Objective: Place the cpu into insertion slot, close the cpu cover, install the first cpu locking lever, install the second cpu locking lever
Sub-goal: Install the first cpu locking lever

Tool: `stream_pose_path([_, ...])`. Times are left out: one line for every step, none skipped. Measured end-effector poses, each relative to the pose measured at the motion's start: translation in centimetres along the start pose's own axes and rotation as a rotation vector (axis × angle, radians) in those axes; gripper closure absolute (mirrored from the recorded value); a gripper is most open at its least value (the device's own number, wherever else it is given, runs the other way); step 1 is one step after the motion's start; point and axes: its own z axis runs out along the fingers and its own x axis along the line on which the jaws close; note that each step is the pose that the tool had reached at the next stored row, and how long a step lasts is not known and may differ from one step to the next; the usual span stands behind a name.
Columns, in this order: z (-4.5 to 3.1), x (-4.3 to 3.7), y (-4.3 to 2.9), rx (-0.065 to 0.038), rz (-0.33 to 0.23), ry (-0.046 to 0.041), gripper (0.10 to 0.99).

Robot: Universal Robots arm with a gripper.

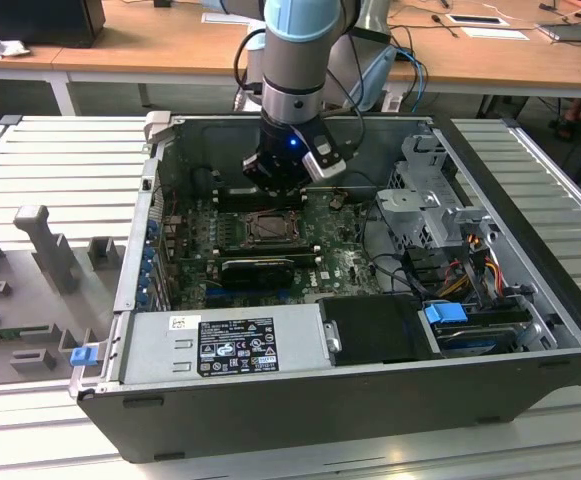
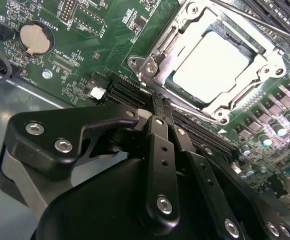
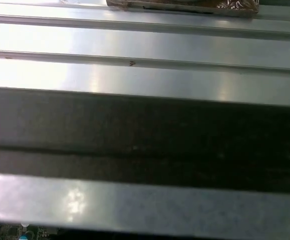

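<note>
One gripper (image 2: 158,102) is held with its jaws drawn together on nothing, just beside the insertion slot (image 2: 240,44), where the cpu (image 2: 210,64) is seated beneath the closed cpu cover (image 2: 160,55); the motherboard (image 2: 85,65) could be gouged if the tips are brought down off-line.

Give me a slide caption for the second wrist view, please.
Shut pincer near the cpu, which sits framed by the silver cpu cover.

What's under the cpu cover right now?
The cpu lies there, its pale face showing through the opening of the cpu cover. The cover's frame hides the chip's edges, and anything beneath the chip cannot be seen.
</note>
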Motion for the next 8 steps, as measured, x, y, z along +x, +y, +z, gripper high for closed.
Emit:
stream_pose_path([0.07,-0.03,-0.01,0.0,0.0,0.0,0.98])
stream_pose_path([0.13,-0.05,-0.02,0.0,0.0,-0.0001,0.98])
stream_pose_path([0.18,-0.05,-0.02,0.0,0.0,-0.0001,0.98])
stream_pose_path([0.22,-0.06,-0.02,0.0,0.0,-0.0001,0.98])
stream_pose_path([0.25,-0.06,-0.03,0.0,0.0,0.0,0.98])
stream_pose_path([0.28,-0.06,-0.04,0.0,0.0,0.0,0.98])
stream_pose_path([0.3,-0.06,-0.04,0.0,0.0,0.0001,0.98])
stream_pose_path([0.32,-0.06,-0.04,0.0,0.0,0.0001,0.98])
